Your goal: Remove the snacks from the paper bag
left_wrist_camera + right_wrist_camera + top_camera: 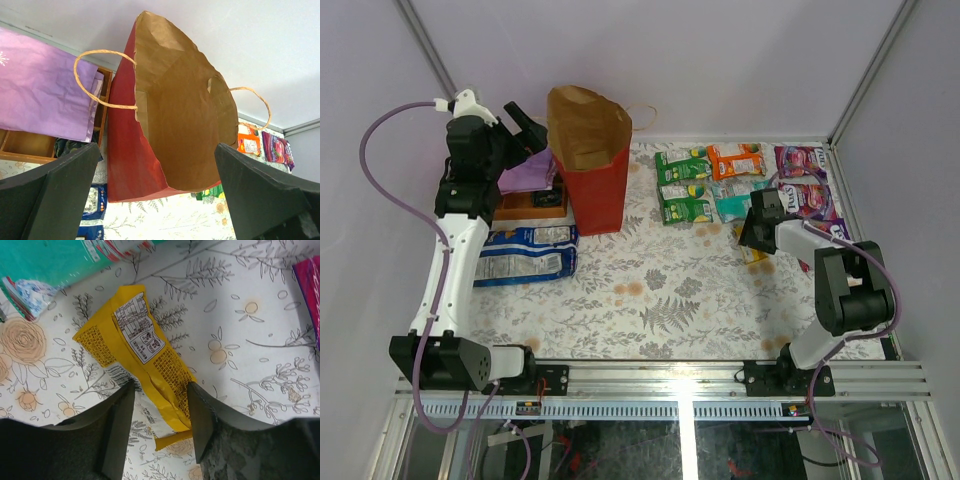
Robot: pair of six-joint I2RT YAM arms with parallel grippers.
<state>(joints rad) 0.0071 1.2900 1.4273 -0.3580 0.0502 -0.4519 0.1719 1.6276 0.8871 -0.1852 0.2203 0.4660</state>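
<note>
Standing upright at the back left of the floral tablecloth [660, 290], the red bag [595, 190] has its mouth wide open and shows brown kraft walls inside. Its two loop handles [102, 77] hang out to either side. The left gripper [532, 128] is raised beside the bag's rim, fingers spread far apart and holding nothing, with the mouth framed between them in the wrist view.

Across the table, the right gripper [160, 385] is low over a yellow packet [135, 335] that lies printed side up on the cloth. A finger stands close at each long edge of the packet's near end. It cannot be told whether they pinch it or only straddle it.

Other snacks lie flat behind that gripper: two green packets [682, 165], an orange one [735, 160], a teal one [735, 200] and two purple packets [800, 160].

Blue-and-white packets [525, 252] lie left of the bag, in front of a wooden tray [532, 205] with a purple paper bag [530, 172] on it.
</note>
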